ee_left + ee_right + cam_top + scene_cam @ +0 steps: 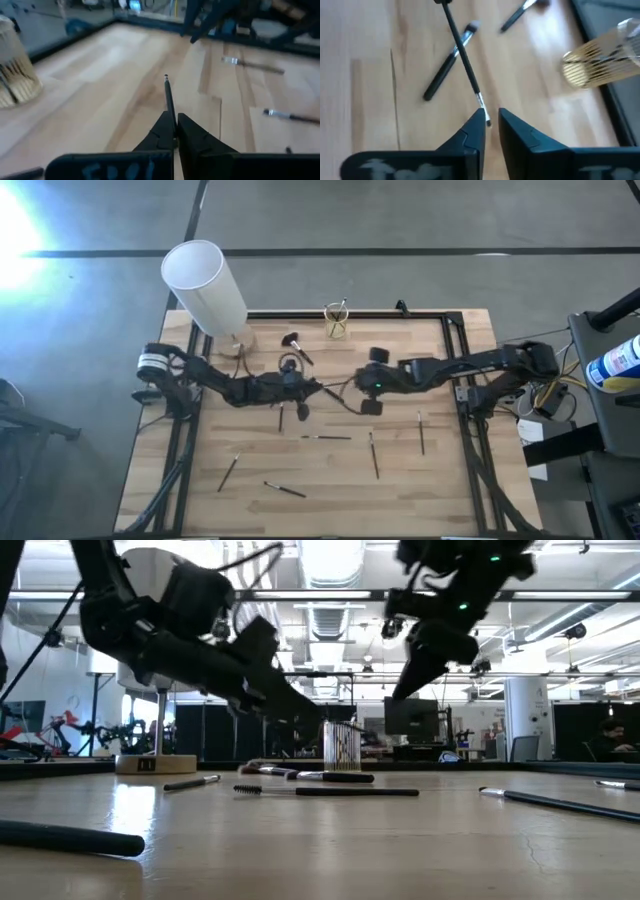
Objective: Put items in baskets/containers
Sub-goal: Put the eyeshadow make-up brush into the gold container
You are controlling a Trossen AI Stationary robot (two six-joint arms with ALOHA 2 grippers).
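The clear, gold-striped glass cup (337, 322) stands on its base at the table's far edge with a few brushes upright in it. My left gripper (173, 134) is at mid-table, shut on a thin dark brush (169, 100). My right gripper (491, 122) faces it from the right, a little higher (402, 690), its fingers a narrow gap apart with nothing between them. That brush's free end shows just in front of its fingertips. Several more brushes (327, 437) lie flat on the near half of the table. A bushy-headed one (293, 345) lies near the cup. My left gripper pinches the thin brush between its two fingers at one end of the handle (172, 122). The fingers come nearly level from the table's left and lie along the brush. The brush sticks straight out ahead of the fingertips toward the right gripper, lifted clear of the table.
A tall white cylinder (205, 285) on a round wooden base stands at the far left corner. A dark rail (440, 315) frames the wooden table top. Loose brushes lie at the near left (229, 471), near middle (285, 489) and right (421, 432).
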